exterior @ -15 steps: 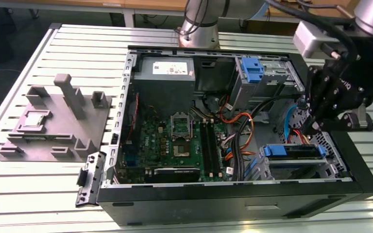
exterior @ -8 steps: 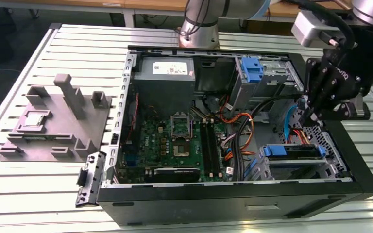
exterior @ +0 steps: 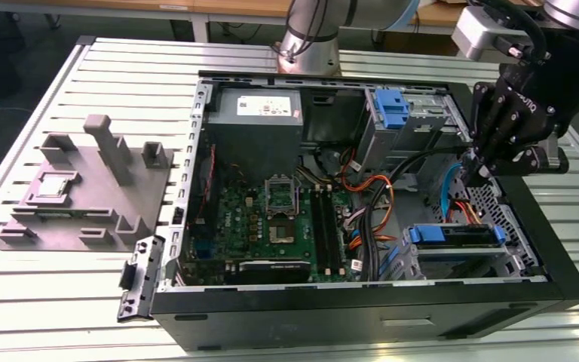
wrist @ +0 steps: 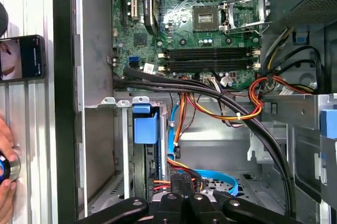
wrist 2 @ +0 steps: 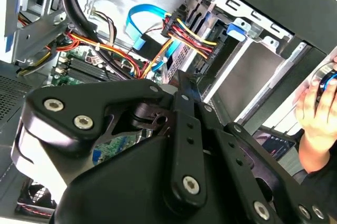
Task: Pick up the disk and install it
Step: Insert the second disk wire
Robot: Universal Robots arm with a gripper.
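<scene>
One arm carries one black gripper (exterior: 475, 170), hanging over the open computer case (exterior: 184, 226) at the edge on the exterior view's right, wrist bent so it points down into the drive-bay corner. It is closed, and nothing can be seen in its hold.

Two blue carrier fronts show in the exterior view. One belongs to the disk (exterior: 454, 235), which sits in the bay just below the gripper, near it but apart from it. The other blue carrier (exterior: 390, 107) stands in the upper bay, beyond the gripper toward the arm's base.

In the first wrist view the gripper (wrist: 192, 203) hovers just short of the disk (wrist: 145, 128). The disk's blue plastic front faces out of the metal cage and its dark body runs back behind it; the label is not visible. A bundle of red, yellow and orange wires (wrist: 221, 113) and one light-blue flat cable (wrist: 210, 176) cross the space beside the gripper.

One motherboard (exterior: 269, 219) lies farther from the gripper. One grey moulded fixture (exterior: 84, 188) rests on the slatted table (exterior: 68, 302), well apart. One person's hand (wrist: 6, 192) and one phone (wrist: 23, 58) lie outside the case wall.
</scene>
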